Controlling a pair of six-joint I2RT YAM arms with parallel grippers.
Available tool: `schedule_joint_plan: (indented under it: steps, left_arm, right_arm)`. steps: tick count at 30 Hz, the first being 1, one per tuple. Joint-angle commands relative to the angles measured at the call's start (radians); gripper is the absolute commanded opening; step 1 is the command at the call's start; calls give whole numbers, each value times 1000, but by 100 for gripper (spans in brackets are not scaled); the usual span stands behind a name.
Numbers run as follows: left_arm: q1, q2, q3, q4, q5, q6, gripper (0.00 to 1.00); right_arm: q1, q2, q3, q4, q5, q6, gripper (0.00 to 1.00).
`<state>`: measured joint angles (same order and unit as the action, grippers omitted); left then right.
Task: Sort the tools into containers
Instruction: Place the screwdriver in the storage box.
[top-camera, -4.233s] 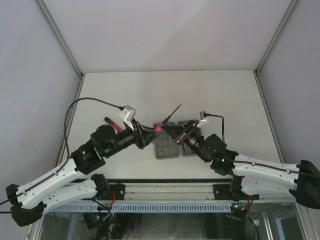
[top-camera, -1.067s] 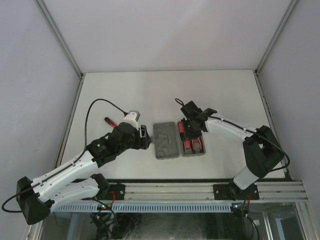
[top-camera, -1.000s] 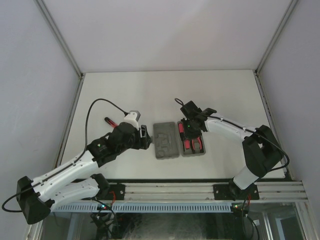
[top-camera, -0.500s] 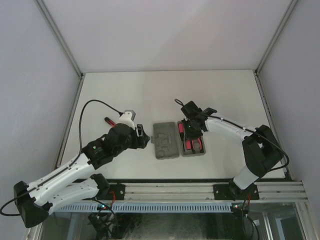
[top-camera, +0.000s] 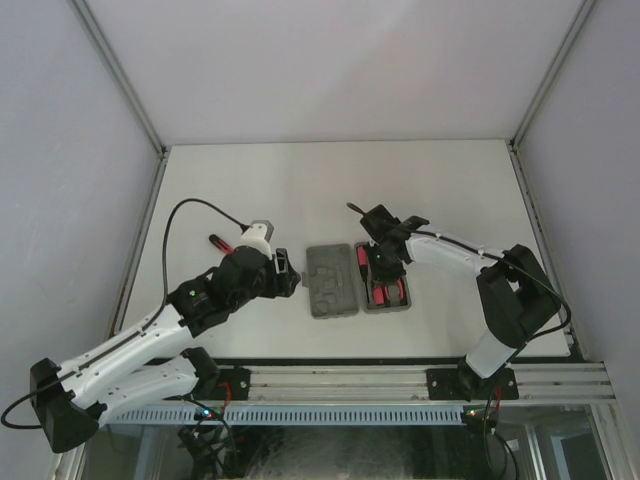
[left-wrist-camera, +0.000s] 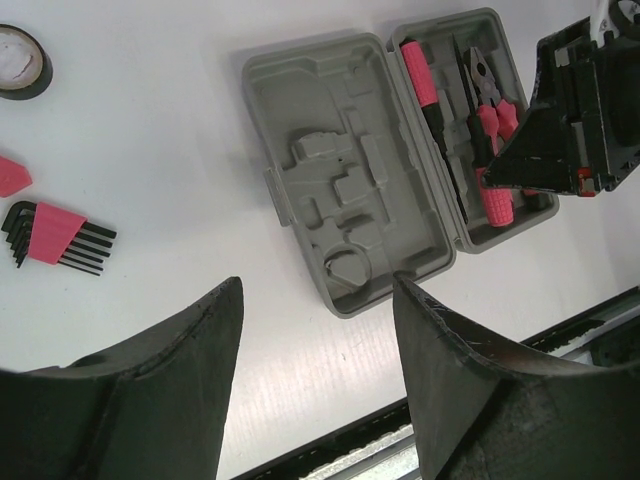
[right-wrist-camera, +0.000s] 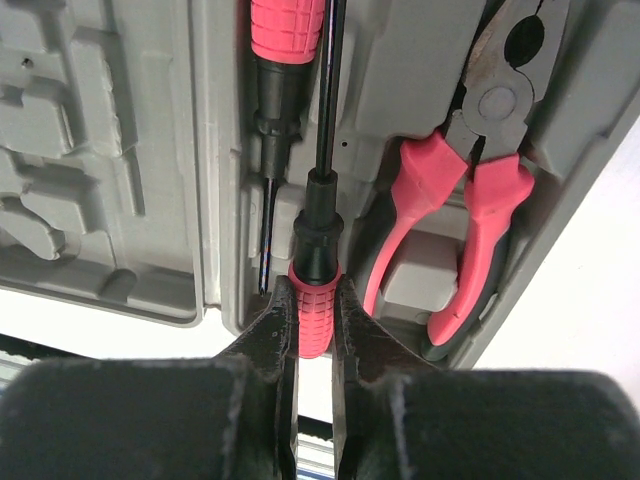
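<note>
step: placing a tool. The screwdriver (right-wrist-camera: 318, 220) is being set into the right tray (right-wrist-camera: 215, 150); the rest of the sort is not done
right pincer (right-wrist-camera: 315, 320): clamped together on the screwdriver's red handle end, shaft pointing away from the wrist, low over the tray
screwdriver position: over the slot between the second screwdriver (right-wrist-camera: 280, 100) and the pliers (right-wrist-camera: 495, 185); can't tell if it is fully seated or just above
already in right tray: second screwdriver and pliers, both lying in recesses
left tray (left-wrist-camera: 330, 190): just beside the right tray, edges touching, recesses bare
left pincer (left-wrist-camera: 315, 290): jaws well apart, holding nothing, touching nothing, hovering above the near-left edge of the left tray
loose tools: hex keys (left-wrist-camera: 55, 235) in a red holder and the dark ring (left-wrist-camera: 20, 72) on the surface (left-wrist-camera: 150, 120), well left of the trays
next move (judgement): press the screwdriver down flush in its slot, part the right jaws, lift straight up clear of the pliers handles
after that (judgement): left pincer is nearest the hex keys and ring; likely picks for the left tray
risk: shaft may ride on the slot wall and not drop in
</note>
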<state>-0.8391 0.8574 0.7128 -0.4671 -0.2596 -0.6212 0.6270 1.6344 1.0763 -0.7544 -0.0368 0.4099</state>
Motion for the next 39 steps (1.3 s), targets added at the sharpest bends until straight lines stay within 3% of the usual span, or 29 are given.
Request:
schedule_joint_plan:
  steps: [1, 8, 23, 29, 39]
  left_arm:
    - [5, -6, 26, 23, -6, -24, 65]
    - [5, -4, 30, 25, -1, -22, 65]
    - [5, 0, 32, 24, 1, -17, 65]
    - [5, 5, 29, 28, 5, -20, 65]
    - [5, 2, 21, 29, 1, -23, 65]
  right_arm:
    - [-6, 16, 39, 15, -28, 0, 5]
    - [-6, 38, 38, 13, -23, 27, 11]
    - [-11, -10, 27, 13, -16, 48, 36]
    - [-16, -65, 27, 16, -9, 42, 35]
    - [-21, -47, 27, 64, 11, 27, 21]
